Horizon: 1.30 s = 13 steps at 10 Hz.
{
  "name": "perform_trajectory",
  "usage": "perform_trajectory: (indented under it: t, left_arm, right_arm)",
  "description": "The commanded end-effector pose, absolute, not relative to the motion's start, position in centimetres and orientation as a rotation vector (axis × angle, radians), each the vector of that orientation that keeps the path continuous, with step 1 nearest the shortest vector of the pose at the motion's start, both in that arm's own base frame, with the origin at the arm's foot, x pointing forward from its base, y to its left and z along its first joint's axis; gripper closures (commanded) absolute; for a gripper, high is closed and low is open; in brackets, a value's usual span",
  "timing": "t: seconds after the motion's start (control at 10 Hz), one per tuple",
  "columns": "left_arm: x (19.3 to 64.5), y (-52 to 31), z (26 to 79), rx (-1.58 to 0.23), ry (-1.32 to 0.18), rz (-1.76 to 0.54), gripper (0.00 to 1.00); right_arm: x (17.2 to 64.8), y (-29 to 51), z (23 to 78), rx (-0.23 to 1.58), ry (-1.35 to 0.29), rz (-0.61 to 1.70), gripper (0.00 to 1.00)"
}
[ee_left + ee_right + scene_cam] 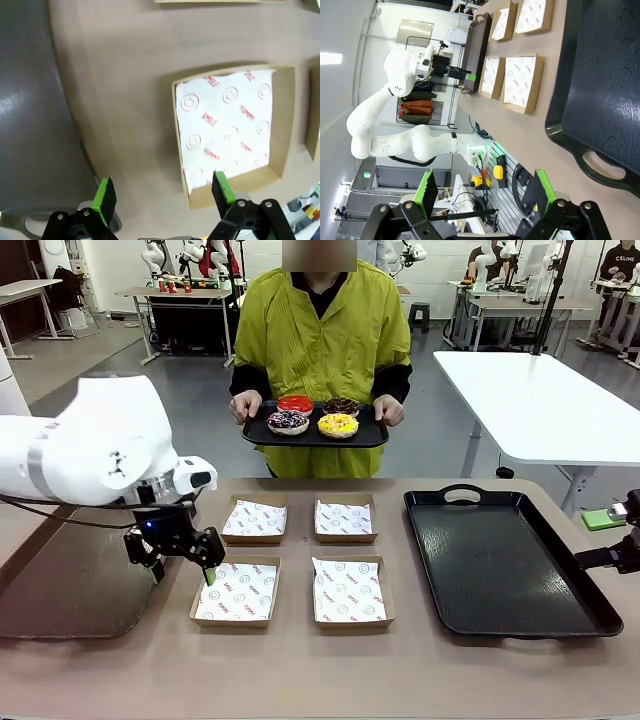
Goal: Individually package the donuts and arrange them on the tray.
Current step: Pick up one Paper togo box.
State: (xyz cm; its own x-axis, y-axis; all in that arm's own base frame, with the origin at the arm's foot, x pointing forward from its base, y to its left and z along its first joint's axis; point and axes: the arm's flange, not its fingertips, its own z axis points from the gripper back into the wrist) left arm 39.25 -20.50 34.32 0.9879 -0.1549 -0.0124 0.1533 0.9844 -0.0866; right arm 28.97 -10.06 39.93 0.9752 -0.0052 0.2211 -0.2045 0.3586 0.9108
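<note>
Across the table a person holds a small black tray (262,436) carrying the donuts: a red one (295,403), a dark chocolate one (341,405), a dark purple sprinkled one (288,421) and a yellow one (338,425). My left gripper (182,567) hangs open just left of the near-left paper-lined box (237,591); in the left wrist view this open gripper (163,194) is by that box (232,127). At the right edge of the front view is part of my right arm (618,552); its gripper (483,190) is open with nothing between the fingers. A large black tray (503,562) lies empty on the right.
Three more cardboard boxes with printed paper lie on the table: far-left (254,519), far-right (344,519) and near-right (348,591). A dark tray (70,585) lies at the table's left under my left arm. A white table (545,400) stands beyond on the right.
</note>
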Motion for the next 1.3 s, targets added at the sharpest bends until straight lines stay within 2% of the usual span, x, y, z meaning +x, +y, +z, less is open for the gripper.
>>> perform_trajectory:
  t: [0.0, 0.7, 1.2]
  left_arm:
    - [40.0, -22.2, 32.7, -0.061, -0.018, -0.13, 0.0]
    - [39.5, -21.1, 33.2, -0.08, 0.007, -0.153, 0.0]
    - [40.0, -22.9, 31.5, -0.031, -0.05, -0.121, 0.0]
  right_arm:
    - [29.3, -10.1, 39.8, 1.221, -0.221, 0.142, 0.0]
    - [29.3, -10.1, 39.8, 1.221, -0.221, 0.142, 0.0]
    - [29.3, -10.1, 39.8, 1.221, -0.221, 0.142, 0.0]
